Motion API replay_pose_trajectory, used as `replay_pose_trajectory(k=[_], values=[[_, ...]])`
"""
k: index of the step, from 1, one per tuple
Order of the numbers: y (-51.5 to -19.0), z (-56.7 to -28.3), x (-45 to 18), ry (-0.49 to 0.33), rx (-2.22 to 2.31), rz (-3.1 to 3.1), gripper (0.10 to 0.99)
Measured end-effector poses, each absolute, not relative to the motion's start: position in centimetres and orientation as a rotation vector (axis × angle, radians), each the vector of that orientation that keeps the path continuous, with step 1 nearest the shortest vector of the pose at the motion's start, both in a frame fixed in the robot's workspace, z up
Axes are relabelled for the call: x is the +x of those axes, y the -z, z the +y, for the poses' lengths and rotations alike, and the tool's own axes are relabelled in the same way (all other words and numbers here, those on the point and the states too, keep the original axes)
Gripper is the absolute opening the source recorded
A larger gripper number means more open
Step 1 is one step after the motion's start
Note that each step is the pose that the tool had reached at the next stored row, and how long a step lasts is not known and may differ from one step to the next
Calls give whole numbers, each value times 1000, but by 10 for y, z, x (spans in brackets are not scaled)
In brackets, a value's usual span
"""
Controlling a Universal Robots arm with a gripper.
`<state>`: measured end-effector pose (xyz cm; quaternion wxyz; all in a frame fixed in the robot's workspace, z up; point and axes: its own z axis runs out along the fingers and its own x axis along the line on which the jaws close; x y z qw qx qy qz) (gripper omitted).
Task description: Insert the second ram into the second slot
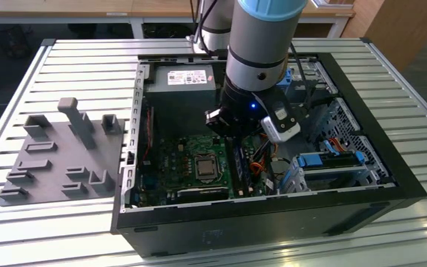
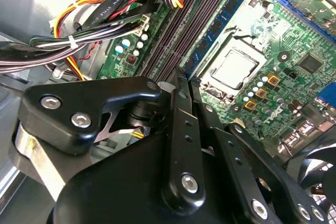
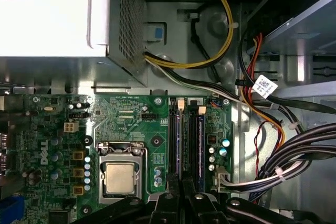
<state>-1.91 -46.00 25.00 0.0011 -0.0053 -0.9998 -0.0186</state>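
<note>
Open lane above the long black memory slots (image 3: 172, 140), flanked by the square silver processor socket (image 3: 119, 176) and bundled black, yellow and orange cables (image 3: 294, 150). The grey perforated metal power-supply box (image 3: 52, 19) stands beyond one end.

In the exterior view the slatted bench (image 1: 65, 61) is brightly and evenly lit, while the computer case (image 1: 273, 233) interior is left dim. In the first wrist view the power supply (image 3: 52, 19) is washed out by glare. In the second wrist view the claw (image 2: 176, 85) is rendered dark but clearly detailed.
</note>
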Motion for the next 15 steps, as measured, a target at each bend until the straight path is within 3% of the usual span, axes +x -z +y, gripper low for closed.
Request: replay_pose_trajectory(k=[15], values=[[-246,-460,-19,58,-16,-3137,137]])
